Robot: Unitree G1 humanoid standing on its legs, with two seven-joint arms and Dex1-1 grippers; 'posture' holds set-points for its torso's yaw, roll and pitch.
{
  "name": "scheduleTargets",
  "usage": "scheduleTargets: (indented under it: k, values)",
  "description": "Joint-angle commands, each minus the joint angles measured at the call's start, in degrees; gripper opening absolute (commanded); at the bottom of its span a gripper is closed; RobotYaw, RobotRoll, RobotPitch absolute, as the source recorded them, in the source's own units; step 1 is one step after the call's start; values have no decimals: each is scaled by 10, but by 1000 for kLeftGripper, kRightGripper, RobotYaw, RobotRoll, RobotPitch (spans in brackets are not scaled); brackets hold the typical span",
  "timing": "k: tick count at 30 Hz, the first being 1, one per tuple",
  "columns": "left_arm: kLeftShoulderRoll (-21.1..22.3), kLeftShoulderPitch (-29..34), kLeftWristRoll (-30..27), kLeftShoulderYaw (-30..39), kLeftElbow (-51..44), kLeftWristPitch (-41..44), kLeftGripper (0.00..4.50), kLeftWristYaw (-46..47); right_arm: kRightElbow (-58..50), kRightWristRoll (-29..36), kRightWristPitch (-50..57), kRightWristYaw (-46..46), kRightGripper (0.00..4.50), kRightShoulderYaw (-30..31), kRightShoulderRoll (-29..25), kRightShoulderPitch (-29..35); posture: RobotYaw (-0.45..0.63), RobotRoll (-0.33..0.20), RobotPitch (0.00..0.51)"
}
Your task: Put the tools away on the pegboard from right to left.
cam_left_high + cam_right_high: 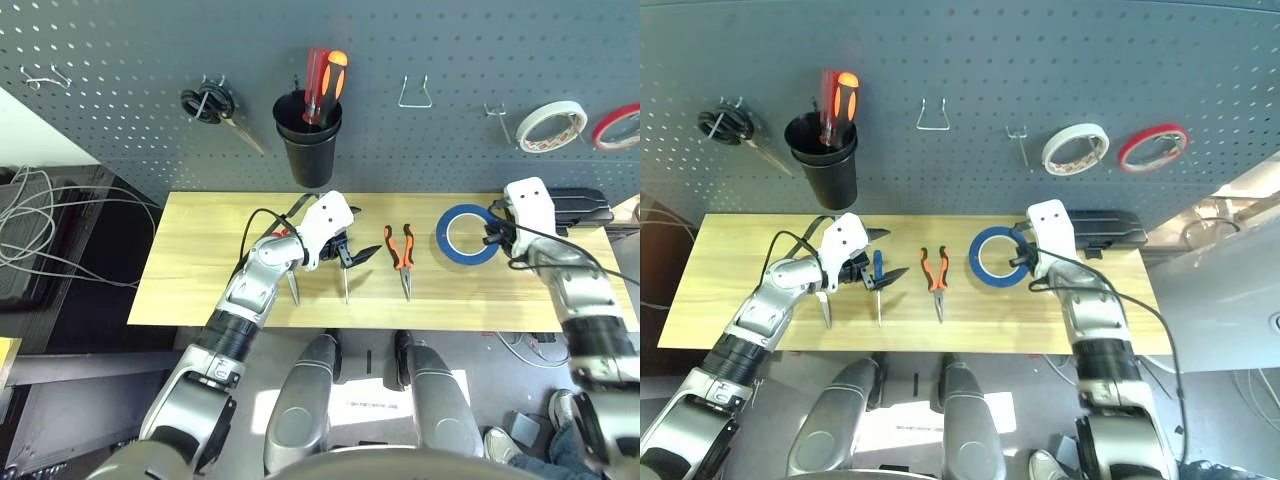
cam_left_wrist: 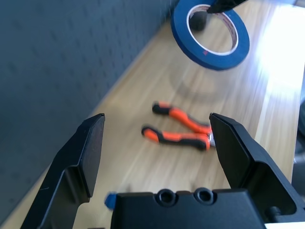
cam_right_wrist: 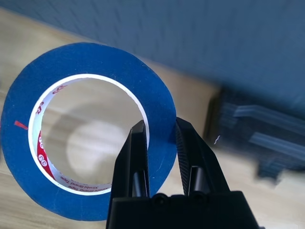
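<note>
The blue tape roll (image 3: 86, 133), a flat matte ring with a white printed core, hangs lifted off the table with its shadow on the wood below. The right gripper (image 3: 159, 143) pinches its band, one black finger inside the hole and the other against the outer face. Behind it stands the pegboard (image 1: 420, 40), a dark blue-grey panel dotted with rows of small holes, with a silver wire hook (image 1: 414, 93) and a black cup (image 1: 307, 140) holding two screwdrivers.

On the pale, grained wooden table (image 1: 200, 250) lie the pliers (image 1: 402, 255), slim steel jaws with rubbery orange-and-black handles, just beside the small blue-handled screwdriver (image 1: 878, 280). The left gripper (image 2: 157, 143) hovers above the screwdriver with its broad black fingers spread wide, holding nothing. Farther left, the red-handled scissors (image 1: 290, 275) lie partly hidden under that arm. A white tape roll (image 1: 550, 125) and a red tape roll (image 1: 618, 127) hang on the board to the right.
</note>
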Motion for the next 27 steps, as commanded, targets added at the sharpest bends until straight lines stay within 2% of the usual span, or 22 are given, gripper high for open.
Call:
scheduleTargets:
  k: [1,6,15,23,27]
  values:
    - [1,22,-19,8,-54,2,4500,4,-84,-6,-101,23,707,-13,-33,46,54,0,345]
    - [1,28,-48,4,-121,3,4500,-9,-115,5,-191,24,707,-55,-47,87,55,0,347]
    - [-4,4,-111,0,-194,81,4500,-23,-185,9,-248,32,707,-79,-50,90,31,0,357]
    - [-5,-6,-123,-6,-206,91,4500,-21,-227,20,-259,40,707,-95,-55,103,12,0,360]
    - [-6,-9,-128,-7,-209,89,4500,-23,-228,20,-258,25,707,-108,-52,88,15,0,360]
